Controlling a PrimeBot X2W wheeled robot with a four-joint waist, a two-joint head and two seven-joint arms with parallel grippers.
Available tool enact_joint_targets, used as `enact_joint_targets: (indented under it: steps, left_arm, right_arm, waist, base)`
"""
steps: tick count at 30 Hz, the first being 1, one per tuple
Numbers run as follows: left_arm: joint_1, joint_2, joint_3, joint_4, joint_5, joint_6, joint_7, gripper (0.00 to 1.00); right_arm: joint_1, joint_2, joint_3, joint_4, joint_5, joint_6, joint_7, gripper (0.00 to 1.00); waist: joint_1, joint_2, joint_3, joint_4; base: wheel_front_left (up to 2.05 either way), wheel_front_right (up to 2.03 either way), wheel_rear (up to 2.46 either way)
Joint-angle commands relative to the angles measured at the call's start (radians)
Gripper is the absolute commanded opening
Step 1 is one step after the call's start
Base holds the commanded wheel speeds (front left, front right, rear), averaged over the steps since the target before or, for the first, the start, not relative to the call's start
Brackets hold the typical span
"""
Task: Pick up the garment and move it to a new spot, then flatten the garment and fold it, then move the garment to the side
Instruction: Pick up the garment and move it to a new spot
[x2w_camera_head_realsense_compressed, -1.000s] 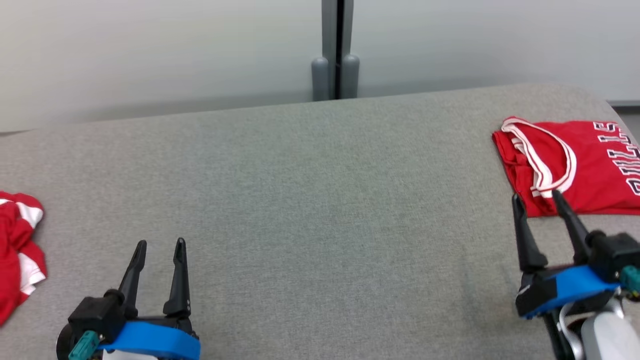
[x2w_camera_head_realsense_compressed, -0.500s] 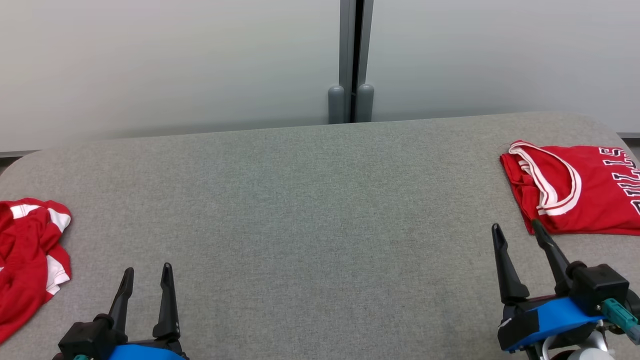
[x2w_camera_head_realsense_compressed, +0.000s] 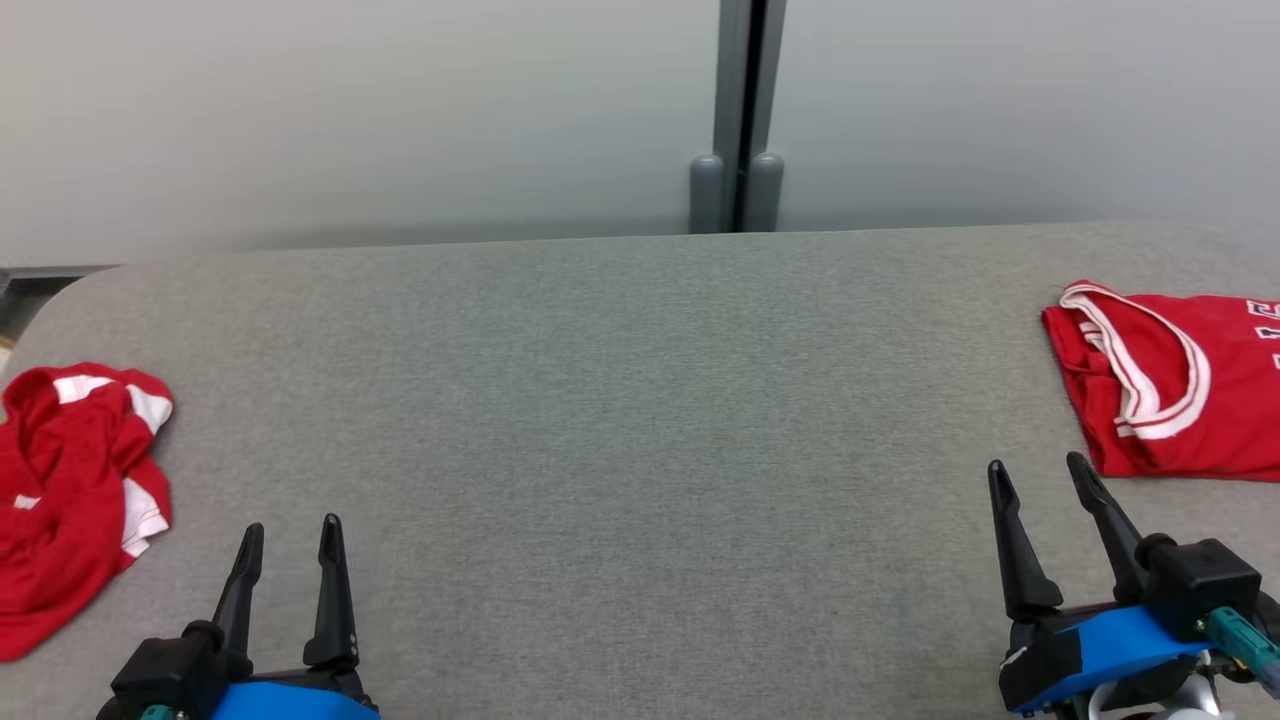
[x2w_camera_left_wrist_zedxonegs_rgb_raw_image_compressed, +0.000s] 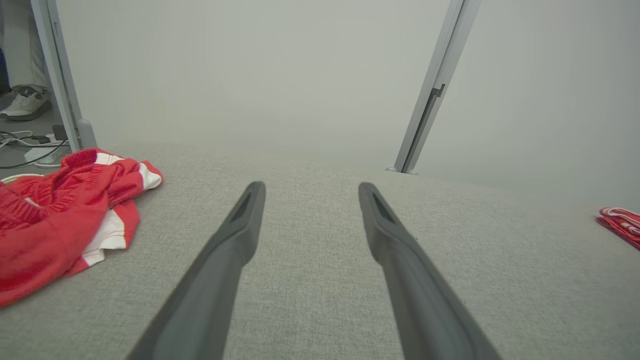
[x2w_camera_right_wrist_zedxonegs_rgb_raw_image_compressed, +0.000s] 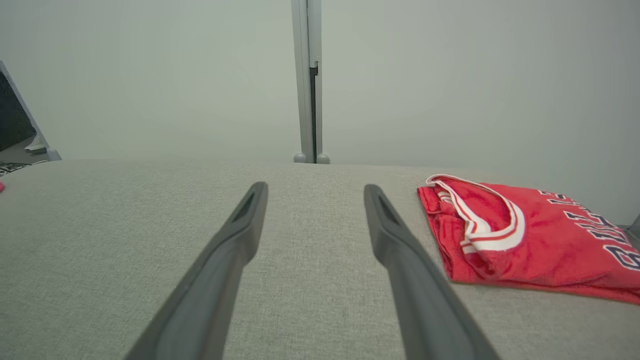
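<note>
A crumpled red garment (x2w_camera_head_realsense_compressed: 70, 480) with white patches lies at the left end of the grey table (x2w_camera_head_realsense_compressed: 640, 400); the left wrist view has it (x2w_camera_left_wrist_zedxonegs_rgb_raw_image_compressed: 60, 215) to the left of my fingers. A folded red jersey (x2w_camera_head_realsense_compressed: 1180, 400) with white trim and dark lettering lies flat at the right end, and it (x2w_camera_right_wrist_zedxonegs_rgb_raw_image_compressed: 525, 235) sits just right of the right fingers. My left gripper (x2w_camera_head_realsense_compressed: 290, 527) is open and holds nothing, right of the crumpled garment and apart from it. My right gripper (x2w_camera_head_realsense_compressed: 1035, 465) is open too, just short of the jersey's near corner.
A pale partition wall with a grey post (x2w_camera_head_realsense_compressed: 740, 190) stands behind the table. The table's corners are rounded. Beyond the left end, cables (x2w_camera_left_wrist_zedxonegs_rgb_raw_image_compressed: 25, 145) and a person's shoe (x2w_camera_left_wrist_zedxonegs_rgb_raw_image_compressed: 25, 102) are on the floor. The jersey's edge (x2w_camera_left_wrist_zedxonegs_rgb_raw_image_compressed: 620, 222) shows far right.
The head camera has shifted, so the whole picture slid. The right gripper has drawn back from the jersey's near edge, which its fingertips overlapped before. Both grippers stay open.
</note>
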Motion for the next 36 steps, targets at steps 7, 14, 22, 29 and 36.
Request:
enact_joint_targets:
  steps: [7,14,22,29,36]
  left_arm:
    - [-0.005,-0.006,0.01,-0.011,0.016,0.007,-0.004,1.0]
    - [0.012,-0.012,0.01,-0.016,0.019,0.011,-0.004,1.0]
    - [0.039,-0.009,0.01,-0.027,0.024,0.024,-0.003,1.0]
    - [0.041,0.003,0.009,-0.041,0.017,0.031,0.013,1.0]
    - [0.061,0.009,0.009,-0.059,0.007,0.04,0.027,1.0]
  right_arm:
    - [0.012,0.002,0.012,-0.007,-0.013,0.0,0.005,1.0]
    - [0.019,0.002,0.033,-0.004,-0.019,0.0,0.007,1.0]
    - [0.021,-0.006,0.044,0.006,-0.022,0.0,0.011,1.0]
    - [0.022,-0.004,0.059,0.025,-0.017,0.0,0.005,1.0]
    - [0.012,-0.001,0.076,0.038,-0.015,0.0,0.001,1.0]
  waist:
    - [0.0,0.0,0.0,0.107]
    - [0.0,0.0,-0.008,0.248]
    - [0.0,0.0,-0.011,0.389]
    - [0.0,0.0,-0.011,0.482]
    - [0.0,0.0,-0.016,0.53]
  base:
    - [0.0,0.0,0.0]
    - [0.0,0.0,0.0]
    - [0.0,0.0,0.0]
    - [0.0,0.0,0.0]
    - [0.0,0.0,0.0]
